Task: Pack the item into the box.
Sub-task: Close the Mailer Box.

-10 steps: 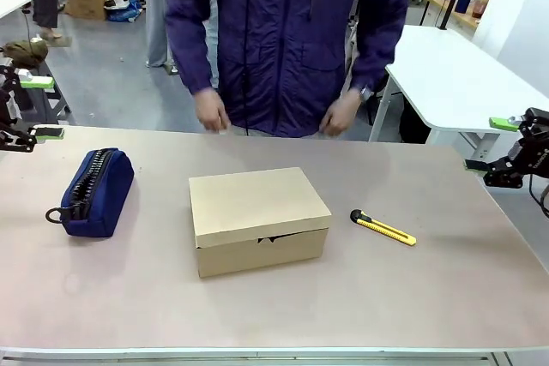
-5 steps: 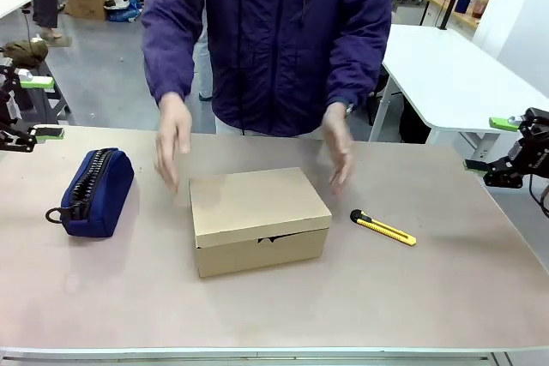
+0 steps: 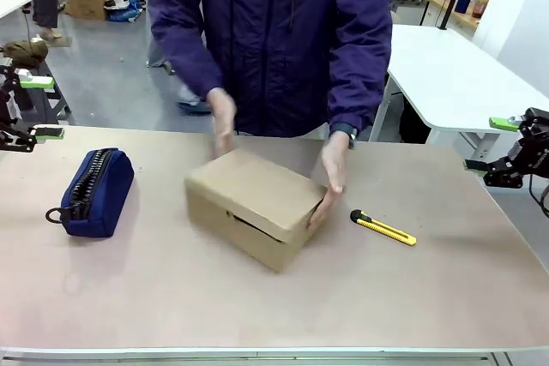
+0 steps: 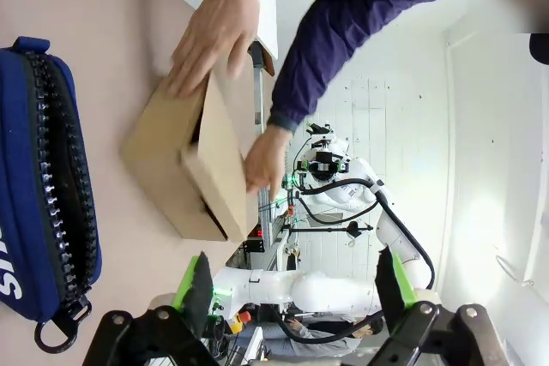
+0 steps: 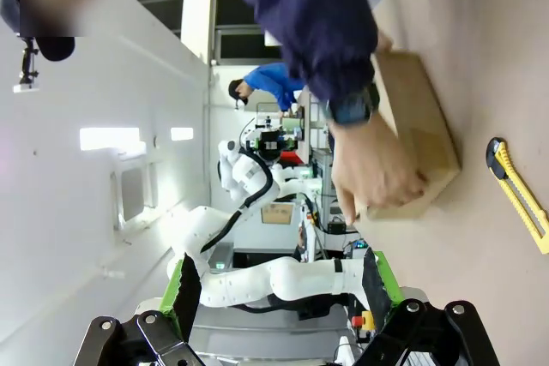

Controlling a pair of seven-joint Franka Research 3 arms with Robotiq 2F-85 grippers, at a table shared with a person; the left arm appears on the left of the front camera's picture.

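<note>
Since half a second ago the person's hands (image 3: 330,169) have gripped the cardboard box (image 3: 257,207) mid-surface and turned it askew, lid still on top, so with my left gripper (image 4: 292,285) and right gripper (image 5: 279,293) both released and parked at the edges, I judge opening comes next.

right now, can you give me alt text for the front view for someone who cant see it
A person in a purple jacket grips a plain brown cardboard box with both hands, turning it at an angle on the pale table. A navy blue zip pouch lies to its left and a yellow-and-black utility knife to its right. The left gripper and right gripper wait open at the table's sides.
</note>
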